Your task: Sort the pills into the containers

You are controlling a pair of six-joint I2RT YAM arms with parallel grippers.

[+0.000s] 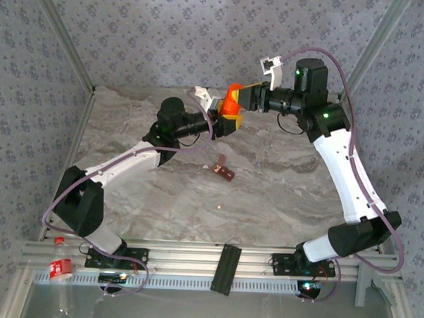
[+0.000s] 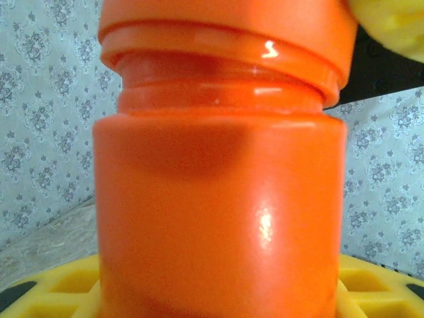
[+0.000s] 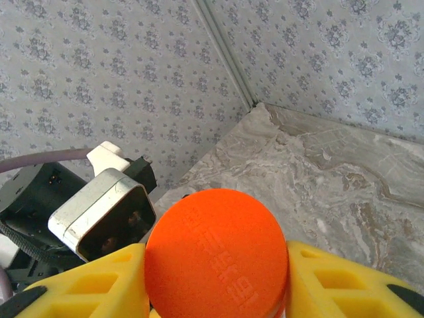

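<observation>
Here, we found the left end effector (image 1: 226, 121) clamped on the orange bottle (image 2: 218, 199) above the bench (image 1: 288, 190), and the right end effector (image 1: 241, 98) closed on its cap (image 3: 216, 255). The containers (image 1: 224, 171) lay mid-bench, with one pill (image 1: 219, 209) apart, toward the arm bases.

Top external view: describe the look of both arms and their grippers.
The left arm and right arm have white links, black joints and a looping purple cable each; green lights dot the right arm. The left gripper and right gripper carry yellow fingers with grid-like recesses.
</observation>
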